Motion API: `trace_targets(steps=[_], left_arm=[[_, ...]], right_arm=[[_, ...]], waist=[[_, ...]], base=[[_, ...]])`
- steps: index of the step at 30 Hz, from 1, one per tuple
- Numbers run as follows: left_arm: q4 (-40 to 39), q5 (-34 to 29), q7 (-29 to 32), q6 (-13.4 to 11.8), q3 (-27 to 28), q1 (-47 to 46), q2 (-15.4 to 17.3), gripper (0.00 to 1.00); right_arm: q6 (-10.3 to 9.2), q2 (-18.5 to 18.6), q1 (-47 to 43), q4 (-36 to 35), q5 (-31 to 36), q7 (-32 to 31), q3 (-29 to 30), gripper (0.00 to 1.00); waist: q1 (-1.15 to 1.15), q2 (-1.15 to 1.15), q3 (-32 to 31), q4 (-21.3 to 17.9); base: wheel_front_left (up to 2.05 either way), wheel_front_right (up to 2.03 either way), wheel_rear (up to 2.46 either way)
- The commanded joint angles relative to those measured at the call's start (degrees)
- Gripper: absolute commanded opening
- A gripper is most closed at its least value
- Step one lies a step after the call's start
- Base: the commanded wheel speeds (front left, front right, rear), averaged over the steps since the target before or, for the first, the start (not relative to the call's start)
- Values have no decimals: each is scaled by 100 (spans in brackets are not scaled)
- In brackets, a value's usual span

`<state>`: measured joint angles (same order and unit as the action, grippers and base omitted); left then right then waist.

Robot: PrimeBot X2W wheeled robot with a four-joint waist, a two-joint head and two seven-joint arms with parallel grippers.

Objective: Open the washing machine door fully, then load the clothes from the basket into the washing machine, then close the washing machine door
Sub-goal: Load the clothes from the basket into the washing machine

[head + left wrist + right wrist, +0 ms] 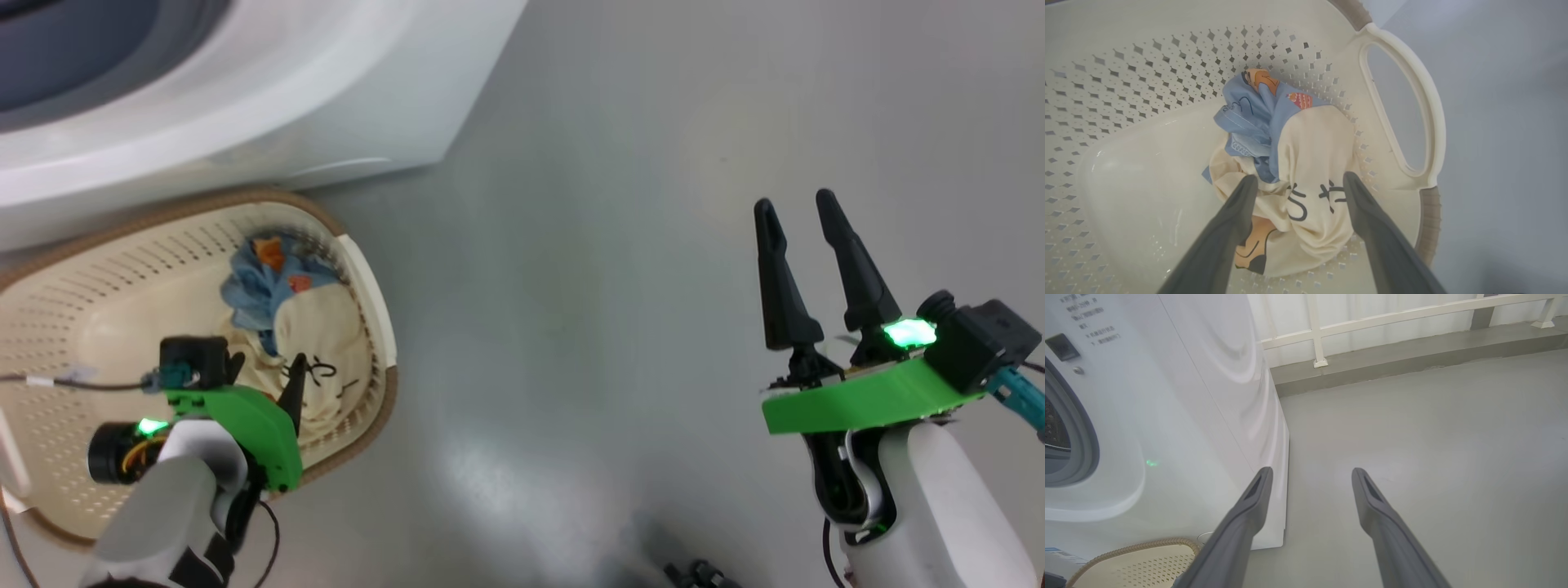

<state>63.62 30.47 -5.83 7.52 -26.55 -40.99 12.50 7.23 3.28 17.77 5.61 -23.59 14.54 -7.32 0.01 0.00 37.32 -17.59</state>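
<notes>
The cream basket (371,282) stands on the floor against the front of the white washing machine (343,90). The clothes lie bundled at its right end, a blue piece (1257,118) on top of a cream piece (1314,155) with black characters. My left gripper (1300,181) is above the basket, open, its two fingers above the cream fold; the same gripper (269,357) shows over the bundle in the head view. My right gripper (793,200) hangs open over bare floor, holding nothing. The grey gasket (1084,433) rings the uncovered drum opening. The washing machine door is out of view.
Grey floor (620,269) spreads to the right of the machine and basket. The basket's white handle (1412,102) lies just right of the bundle. A low step and white railing (1392,322) run along the far wall. The basket rim (1131,548) sits to the left of my right gripper (1310,470).
</notes>
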Motion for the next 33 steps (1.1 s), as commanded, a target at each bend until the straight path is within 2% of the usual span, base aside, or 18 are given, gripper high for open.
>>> trace_targets(steps=[1,13,20,32,33], left_arm=[[-27,102,39,-4,2,-64,180,100],[-96,878,421,-4,-894,-657,637,100],[-49,1224,610,-4,-1342,-969,771,100],[223,1648,825,-3,-1795,-1302,884,100],[246,1677,830,-3,-1831,-1316,891,59]], right_arm=[[25,3,79,-130,-27,46,-113,100],[25,-35,305,-233,-64,46,-206,100],[25,-39,394,-294,-169,46,-302,100],[25,-39,462,-429,-260,46,-460,100],[25,-40,458,-434,-256,46,-465,100]], waist=[[-1,0,239,-165],[-1,0,782,-384],[-1,0,1001,-468],[-1,0,1189,-611],[-1,0,1187,-621]], base=[[0,0,0],[0,0,0],[0,0,0],[0,0,0],[0,0,0]])
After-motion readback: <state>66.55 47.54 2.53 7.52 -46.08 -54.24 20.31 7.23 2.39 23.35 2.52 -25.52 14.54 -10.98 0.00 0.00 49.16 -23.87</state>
